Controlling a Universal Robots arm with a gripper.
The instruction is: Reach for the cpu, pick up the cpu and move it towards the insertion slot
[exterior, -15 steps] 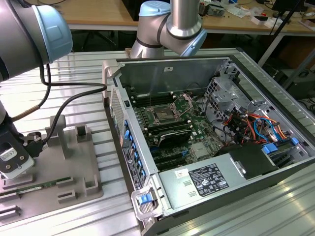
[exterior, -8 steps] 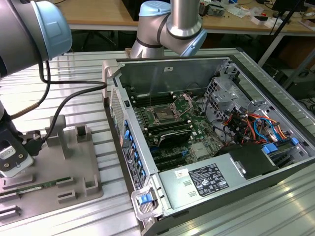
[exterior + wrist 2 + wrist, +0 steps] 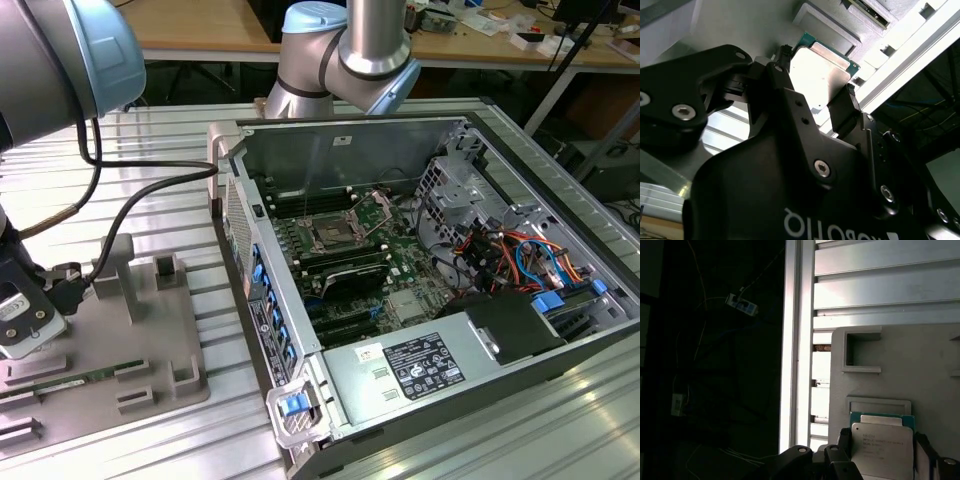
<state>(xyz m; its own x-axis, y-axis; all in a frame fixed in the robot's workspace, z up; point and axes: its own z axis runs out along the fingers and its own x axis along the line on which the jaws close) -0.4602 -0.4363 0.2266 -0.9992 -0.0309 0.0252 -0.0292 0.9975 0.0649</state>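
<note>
cpu: silvery top w/ thin green rim; sits between the gripper's fingers in both wrist views; at the grey fixture plate, well apart from the pc case; can't tell if it's lifted or resting on the plate
gripper: narrow, closed onto the cpu; black fingers press two opposite edges, one each side; in the exterior view it's low over the plate at that view's far left
pocket: square raised-rim recess in the plate, just beside the cpu; cpu's green edge overlaps its rim in the first wrist view; can't tell if the chip is inside it
fixture plate: flat grey tray w/ upright blocks & small recesses; holds a long green memory stick standing on edge near its front edge
insertion slot: dark square socket w/ shiny frame; approx. mid of the green board inside the case; nothing touching it
pc case: lid off, lying on its side; holds the green board, a psu at the near end, and red, blue & orange cables toward the exterior view's right
table: ribbed aluminium slats; carries both plate & case
arm: grey tube w/ blue caps, behind the case
</note>
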